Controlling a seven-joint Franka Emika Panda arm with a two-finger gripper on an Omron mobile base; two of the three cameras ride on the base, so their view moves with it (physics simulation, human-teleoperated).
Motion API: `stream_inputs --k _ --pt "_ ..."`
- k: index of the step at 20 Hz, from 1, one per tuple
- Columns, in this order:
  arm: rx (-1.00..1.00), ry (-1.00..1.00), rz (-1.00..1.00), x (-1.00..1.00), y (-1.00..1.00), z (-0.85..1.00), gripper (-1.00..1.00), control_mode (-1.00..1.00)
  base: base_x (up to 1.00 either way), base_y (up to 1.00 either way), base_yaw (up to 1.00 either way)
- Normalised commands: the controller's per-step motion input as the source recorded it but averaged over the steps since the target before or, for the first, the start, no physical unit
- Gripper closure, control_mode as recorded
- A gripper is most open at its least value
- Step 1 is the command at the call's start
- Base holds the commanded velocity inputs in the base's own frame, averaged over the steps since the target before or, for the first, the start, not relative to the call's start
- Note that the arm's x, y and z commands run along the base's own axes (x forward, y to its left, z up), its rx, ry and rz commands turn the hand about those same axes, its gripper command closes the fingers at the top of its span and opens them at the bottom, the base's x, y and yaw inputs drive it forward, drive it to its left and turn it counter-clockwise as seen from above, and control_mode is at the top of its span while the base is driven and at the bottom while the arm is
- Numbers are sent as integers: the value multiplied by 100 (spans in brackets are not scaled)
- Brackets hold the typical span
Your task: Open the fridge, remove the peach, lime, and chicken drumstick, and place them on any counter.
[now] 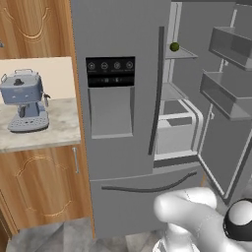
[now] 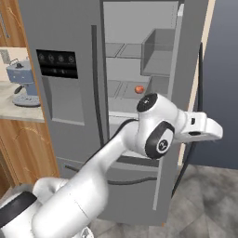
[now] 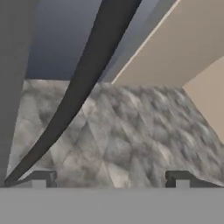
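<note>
The fridge [image 1: 118,123] fills the frame's middle, its right door swung open. The lime [image 1: 174,47] sits on an upper shelf at upper right; the peach [image 2: 139,89] lies on a middle shelf. At the hand view's bottom the gripper [image 3: 110,177] is spread wide, grasping nothing, beside the dark door handle [image 3: 83,87].

The fridge [image 1: 118,118] is seen with its right door swung open. The lime [image 1: 174,47] is set on an upper shelf [image 1: 181,54]. A blue coffee machine [image 1: 24,101] is placed on the tabletop [image 1: 59,130].

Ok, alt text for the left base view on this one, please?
The grey fridge stands with its right door swung open, showing glass shelves and a lime on an upper shelf. To its left, a blue coffee machine sits on the marbled counter above wooden cabinets.
</note>
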Motion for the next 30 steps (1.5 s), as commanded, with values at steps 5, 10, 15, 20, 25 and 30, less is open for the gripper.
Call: stream_inputs --k 5,10,15,20,25,30 --pt "8 -48 9 -100 29 35 -100 -100 0 0 0" --pt "6 -30 12 -46 91 23 -100 -100 0 0 0" --pt "0 2 22 -8 100 11 -100 -100 0 0 0" --pt "0 20 18 0 100 39 -100 -100 0 0 0" --pt "-1 31 8 15 100 42 -100 -100 0 0 0" --pt "-1 15 0 23 74 7 -100 -100 0 0 0"
